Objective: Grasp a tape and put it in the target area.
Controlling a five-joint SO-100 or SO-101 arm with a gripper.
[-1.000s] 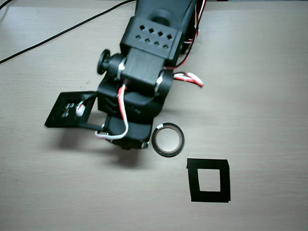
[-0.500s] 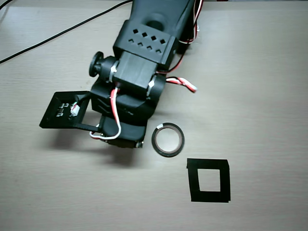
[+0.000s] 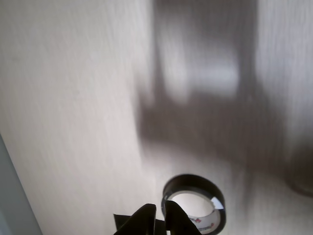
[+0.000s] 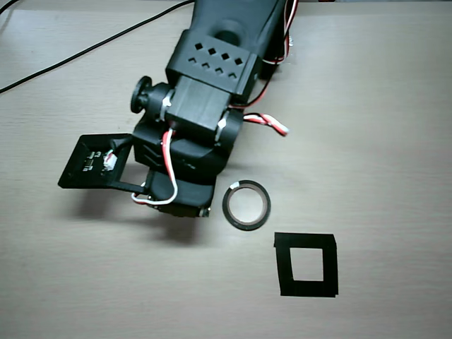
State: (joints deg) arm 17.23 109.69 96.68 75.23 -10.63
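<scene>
Gripper [image 3: 160, 213]: nearest the wrist camera, fingertips nearly together, holding nothing, just left of the roll.
Tape [image 3: 194, 201]: flat on the table [image 4: 381, 106], free of the fingers; in the overhead view just right of the arm [image 4: 205, 106].
Handling: probably light, stiff, slick-sided; pinch across one wall of the ring.
Target square [image 4: 306, 264]: black outline, near the tape, lower right, empty.

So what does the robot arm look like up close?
The arm is made of chunky black plastic blocks. One block on top has little diamond-shaped holes. Red, white and black wires loop around its sides. A flat black bracket sticks out on the left in the overhead view. The gripper has dark, pointed fingers.
</scene>
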